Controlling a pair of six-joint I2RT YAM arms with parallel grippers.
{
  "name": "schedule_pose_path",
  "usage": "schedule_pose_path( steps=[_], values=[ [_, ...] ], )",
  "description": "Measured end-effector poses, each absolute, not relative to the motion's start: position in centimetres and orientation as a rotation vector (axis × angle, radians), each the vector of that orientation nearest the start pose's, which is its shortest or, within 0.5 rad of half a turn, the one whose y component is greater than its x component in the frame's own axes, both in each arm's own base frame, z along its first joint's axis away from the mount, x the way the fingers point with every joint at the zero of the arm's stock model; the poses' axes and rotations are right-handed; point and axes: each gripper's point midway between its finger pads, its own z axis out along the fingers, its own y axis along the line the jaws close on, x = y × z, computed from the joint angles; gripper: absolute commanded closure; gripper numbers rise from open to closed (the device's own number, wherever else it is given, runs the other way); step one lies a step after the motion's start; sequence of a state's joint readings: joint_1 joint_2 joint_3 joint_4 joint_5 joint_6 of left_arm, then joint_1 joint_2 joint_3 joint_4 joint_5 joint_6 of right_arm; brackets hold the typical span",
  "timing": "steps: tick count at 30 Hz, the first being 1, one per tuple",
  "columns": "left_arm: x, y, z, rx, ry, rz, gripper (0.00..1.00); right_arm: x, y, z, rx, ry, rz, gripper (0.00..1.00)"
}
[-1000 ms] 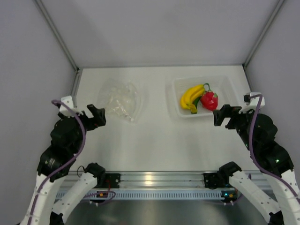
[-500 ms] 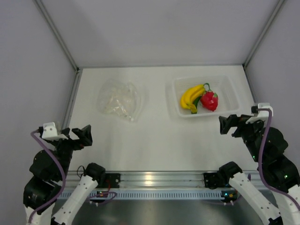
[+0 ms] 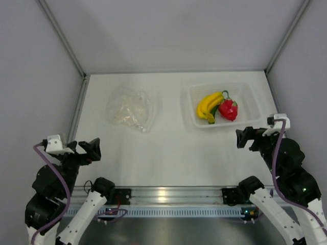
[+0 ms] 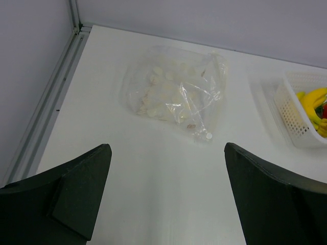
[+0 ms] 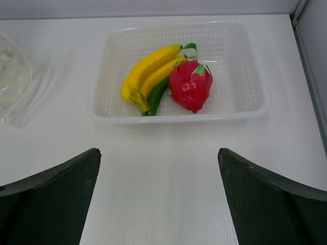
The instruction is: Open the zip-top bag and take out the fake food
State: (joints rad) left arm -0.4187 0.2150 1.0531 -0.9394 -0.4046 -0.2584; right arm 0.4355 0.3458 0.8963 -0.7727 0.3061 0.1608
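Now left gripper [image 3: 83,149] and right gripper [image 3: 251,138], both wide and empty, have pulled back toward the table's [image 3: 168,153] near edge; fake food [image 3: 217,107] lying in tray [image 3: 251,96], task likely done.

The left arm [image 3: 53,181] and right arm [image 3: 286,163] crouch near their bases, jaws wide apart and empty.

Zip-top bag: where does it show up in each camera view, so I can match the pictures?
Top external: the bag lies left of centre on the table.
Left wrist: the bag is in the upper middle.
Right wrist: only an edge of the bag shows at the far left.
Shared landmark: the white basket holding the banana, right of the bag in all three views.
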Motion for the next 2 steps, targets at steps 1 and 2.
schedule_pose_path(
  steps=[1, 2],
  values=[
    [12.97, 0.72, 32.77, -0.172, 1.658, -0.175, 0.02, 18.04, 3.26, 28.85, -0.026, 1.785, 0.154, 0.00],
    [12.97, 0.72, 32.76, -0.172, 1.659, -0.175, 0.02, 18.05, 3.26, 28.86, -0.026, 1.785, 0.155, 0.01]
  ],
)
